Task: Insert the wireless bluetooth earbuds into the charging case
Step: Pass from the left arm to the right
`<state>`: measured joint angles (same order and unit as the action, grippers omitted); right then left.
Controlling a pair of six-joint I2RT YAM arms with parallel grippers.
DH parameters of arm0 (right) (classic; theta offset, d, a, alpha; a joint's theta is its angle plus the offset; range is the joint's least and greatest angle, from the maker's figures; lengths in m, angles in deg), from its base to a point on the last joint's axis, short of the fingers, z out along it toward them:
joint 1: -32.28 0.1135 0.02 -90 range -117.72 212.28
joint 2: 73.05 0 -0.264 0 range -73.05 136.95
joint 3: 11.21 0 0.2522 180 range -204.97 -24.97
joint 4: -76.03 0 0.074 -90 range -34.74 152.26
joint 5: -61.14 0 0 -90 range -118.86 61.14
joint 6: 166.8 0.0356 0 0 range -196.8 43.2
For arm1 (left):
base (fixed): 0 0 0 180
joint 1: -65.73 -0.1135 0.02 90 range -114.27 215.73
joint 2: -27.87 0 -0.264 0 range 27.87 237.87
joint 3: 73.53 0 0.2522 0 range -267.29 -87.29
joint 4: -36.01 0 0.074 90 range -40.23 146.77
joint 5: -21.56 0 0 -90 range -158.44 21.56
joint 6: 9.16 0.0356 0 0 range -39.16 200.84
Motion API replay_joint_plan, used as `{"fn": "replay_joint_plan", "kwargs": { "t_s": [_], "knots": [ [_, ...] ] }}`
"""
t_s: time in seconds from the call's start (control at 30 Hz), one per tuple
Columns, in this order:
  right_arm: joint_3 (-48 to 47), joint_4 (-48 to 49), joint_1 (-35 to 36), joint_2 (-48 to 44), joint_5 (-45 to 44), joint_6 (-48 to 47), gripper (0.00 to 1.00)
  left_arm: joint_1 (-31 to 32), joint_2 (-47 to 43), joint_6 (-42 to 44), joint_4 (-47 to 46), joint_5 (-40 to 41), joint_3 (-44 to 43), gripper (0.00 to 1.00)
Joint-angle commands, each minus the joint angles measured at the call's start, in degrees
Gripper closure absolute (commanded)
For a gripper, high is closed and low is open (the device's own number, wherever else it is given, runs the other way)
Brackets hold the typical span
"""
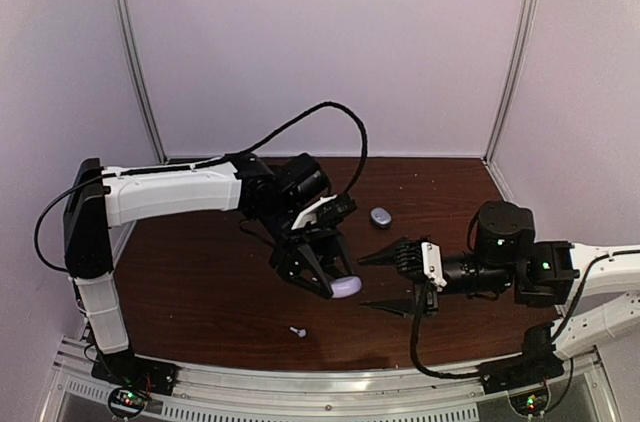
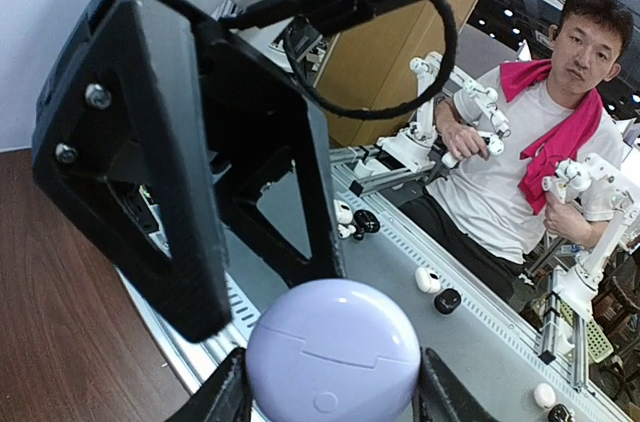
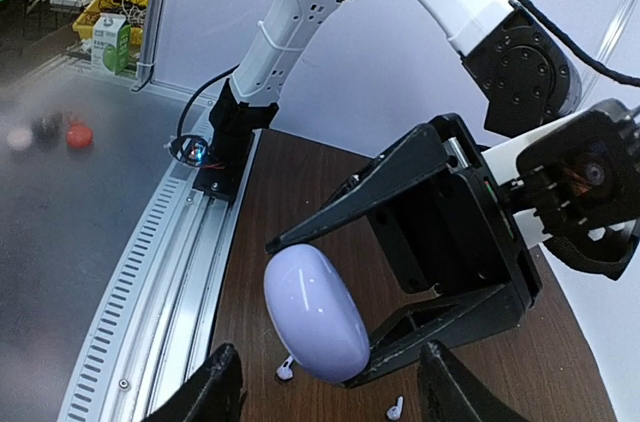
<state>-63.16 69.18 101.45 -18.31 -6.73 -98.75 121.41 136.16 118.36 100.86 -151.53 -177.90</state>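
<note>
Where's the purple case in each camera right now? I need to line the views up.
Top external: case just below centre.
Left wrist: bottom centre, filling much of the lower frame.
Right wrist: lower centre.
Shared landmark: slotted metal rail, along the bottom, behind the case, down the left side.

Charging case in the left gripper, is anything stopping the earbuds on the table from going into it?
Yes, its own lid. The lavender charging case is closed, seam shut all round. The left gripper holds it off the table, and the earbuds lie loose on the wood.
</note>
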Motion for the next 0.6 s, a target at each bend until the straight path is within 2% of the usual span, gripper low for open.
{"fn": "replay_joint_plan", "kwargs": {
  "t_s": [0.0, 0.3, 0.57],
  "knots": [
    [-2.9, -3.6, 2.0, 1.2, -4.0, -3.5, 0.42, 0.0, -0.9, 1.2, 0.3, -3.0, -1.3, 0.61],
    [-5.6, -6.0, 3.5, 3.3, -4.3, -5.9, 0.47, 0.5, 0.1, 0.5, 0.6, -3.3, -2.1, 0.61],
    [-8.0, -8.7, 4.4, 4.7, -5.0, -7.9, 0.58, 0.9, 1.6, -0.5, 0.7, -4.4, -3.0, 0.61]
  ]
}}
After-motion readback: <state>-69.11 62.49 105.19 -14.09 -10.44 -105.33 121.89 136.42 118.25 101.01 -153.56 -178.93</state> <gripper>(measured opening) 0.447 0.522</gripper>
